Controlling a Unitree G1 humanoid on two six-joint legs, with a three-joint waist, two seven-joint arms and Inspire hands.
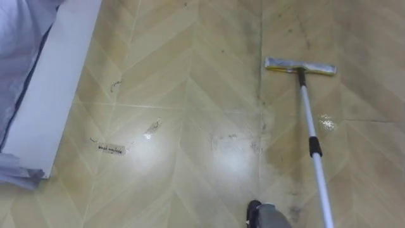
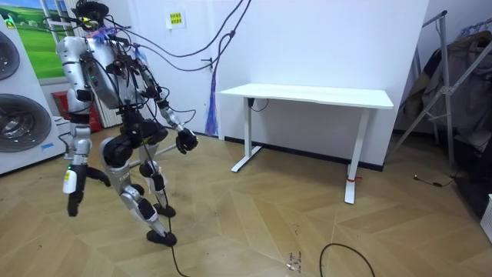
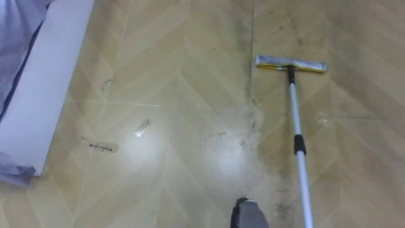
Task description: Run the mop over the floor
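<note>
Mop (image 1: pixel 309 120) lies on the floor (image 1: pixel 190 95) at the right of the left eye view. Its flat head (image 1: pixel 300 66) rests at the far right, long side running left to right. The pale pole comes from the middle of the head toward the near right and runs off the near edge. A dark collar (image 1: pixel 314 147) sits about halfway along the pole. The floor has a pale herringbone pattern. A darker, smeared patch (image 1: pixel 278 171) spreads just left of the pole, and a small shiny spot (image 1: pixel 327 121) lies just right of it. A short dark mark (image 1: pixel 111 149) sits well to the left. Along the left edge a white board (image 1: pixel 50 88) slants from far to near, with blue-grey cloth (image 1: pixel 19 38) behind it.

The right eye view gives the same layout, with the mop head at the far right.

In the room view the robot stands with bent knees on a wooden floor. Washing machines (image 2: pixel 19 115) are at the room view's left and a white desk (image 2: pixel 307 96) is against the far wall to the room view's right. Its left hand (image 2: pixel 186 141) is held forward at hip height toward the desk. Its right hand (image 2: pixel 71 204) hangs low beside its leg at the room view's left. I cannot tell whether either hand is wide, narrow or holding anything. A clothes rack (image 2: pixel 453 61) stands at the far right.
</note>
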